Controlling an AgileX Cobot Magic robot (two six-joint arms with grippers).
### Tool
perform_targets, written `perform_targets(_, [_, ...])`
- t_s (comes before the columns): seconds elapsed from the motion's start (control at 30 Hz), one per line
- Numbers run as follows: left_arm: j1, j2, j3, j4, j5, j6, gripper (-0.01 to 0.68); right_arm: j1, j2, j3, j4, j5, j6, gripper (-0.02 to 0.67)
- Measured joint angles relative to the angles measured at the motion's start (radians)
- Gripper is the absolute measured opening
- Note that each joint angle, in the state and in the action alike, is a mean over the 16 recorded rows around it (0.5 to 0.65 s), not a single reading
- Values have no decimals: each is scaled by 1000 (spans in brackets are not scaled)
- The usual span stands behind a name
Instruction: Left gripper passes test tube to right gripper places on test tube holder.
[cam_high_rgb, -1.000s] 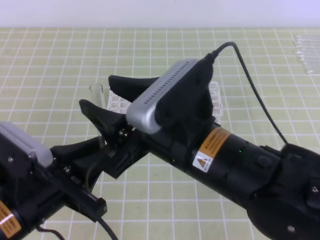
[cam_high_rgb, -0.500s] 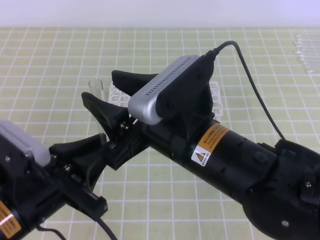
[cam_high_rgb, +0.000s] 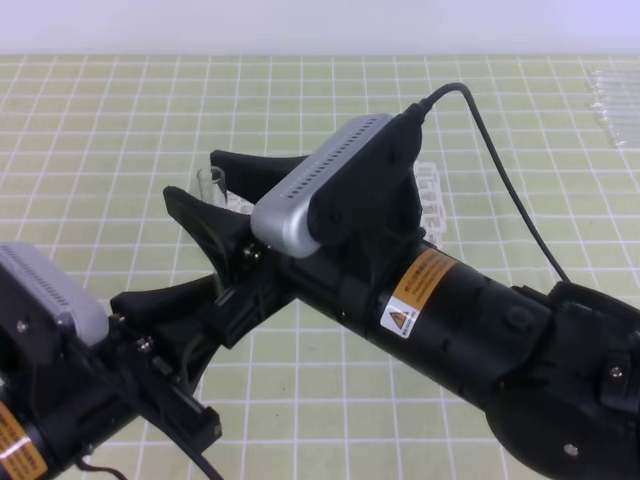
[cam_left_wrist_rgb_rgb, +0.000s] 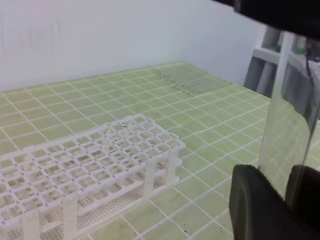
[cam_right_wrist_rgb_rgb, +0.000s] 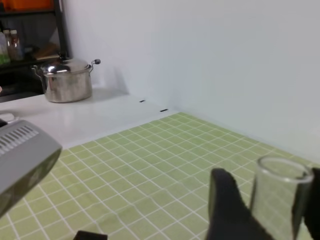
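- Left gripper (cam_high_rgb: 205, 285) at lower left of the high view, jaws narrow and pinched on the test tube (cam_high_rgb: 212, 184); glass seen between its dark fingers (cam_left_wrist_rgb_rgb: 255, 205) in the left wrist view.
- Test tube upright, open top poking up at middle left of the high view.
- Right gripper (cam_high_rgb: 215, 190) reaching in from the lower right, jaws spread on both sides of the tube's top; cannot tell whether touching the glass.
- Test tube holder (cam_left_wrist_rgb_rgb: 90, 165) standing on the green checked counter (cam_high_rgb: 100, 120), lower left of the left wrist view, mostly hidden behind the right arm in the high view.
- Bundle of clear tubes (cam_high_rgb: 612, 100) lying at far upper right.
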Motion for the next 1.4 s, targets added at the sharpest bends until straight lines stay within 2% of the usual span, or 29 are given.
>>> perform_targets(0.3, [0, 1, 0, 6, -5, -4, 29, 3, 0, -1, -15, -2, 12, 154])
perform_targets(0.5, [0, 1, 0, 7, -1, -4, 42, 6, 0, -2, -17, -6, 20, 97])
perform_targets(0.73, [0, 1, 0, 8, 0, -4, 94, 6, 0, -2, -16, -5, 19, 91])
perform_targets(1.03, [0, -1, 0, 9, 1, -4, 262, 0, 0, -2, -9, 2, 6, 90])
perform_targets(1.2, [0, -22, 0, 10, 18, -4, 314, -4, -5, -2, 5, 16, -19, 90])
perform_targets(1.3, [0, -55, 0, 10, 53, -5, 283, -8, -16, -2, 22, 31, -40, 90])
perform_targets(1.4, [0, -125, 0, 10, 122, -7, 224, -12, -30, -2, 38, 50, -61, 90])
